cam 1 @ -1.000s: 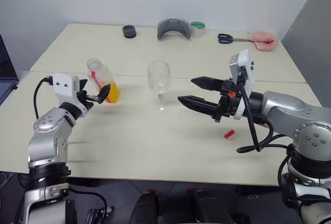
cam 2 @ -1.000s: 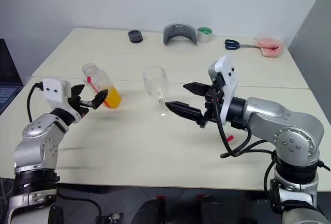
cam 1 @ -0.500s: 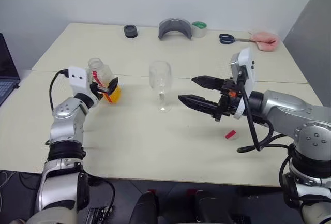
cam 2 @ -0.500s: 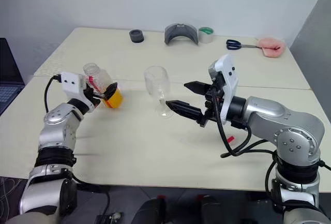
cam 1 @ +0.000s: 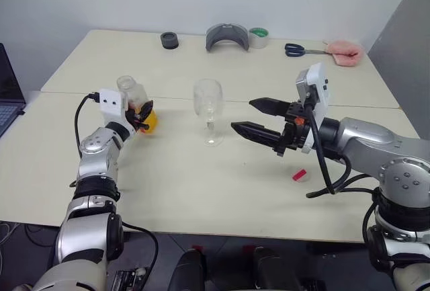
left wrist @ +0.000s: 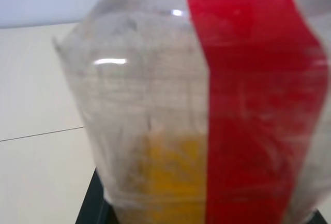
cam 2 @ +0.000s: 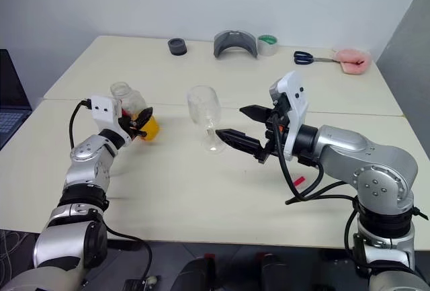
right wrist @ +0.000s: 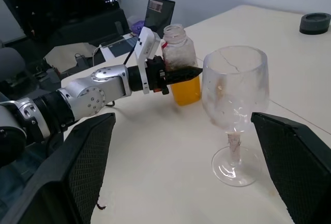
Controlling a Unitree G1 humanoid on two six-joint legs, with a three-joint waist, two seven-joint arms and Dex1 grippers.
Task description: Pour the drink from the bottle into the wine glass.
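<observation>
Now the left gripper (cam 1: 141,114) is clamped on the bottle (cam 1: 136,104), its two black fingers pressed on the lower part of the body. The bottle stands on the cream table (cam 1: 201,177) with its long axis almost vertical and leaning only a little; its open wide mouth points up. The orange drink (cam 2: 149,128) fills only the bottom part of the bottle, and a red label strip (left wrist: 243,94) runs along the side from neck to base. The wine glass (cam 1: 207,110) stands upright on its round foot near the middle of the table, bowl opening up, well apart from the bottle and to the right of it. The right gripper (cam 1: 259,118) hovers just beside the glass on its right side, pointing toward it, with both fingers spread wide and holding nothing.
</observation>
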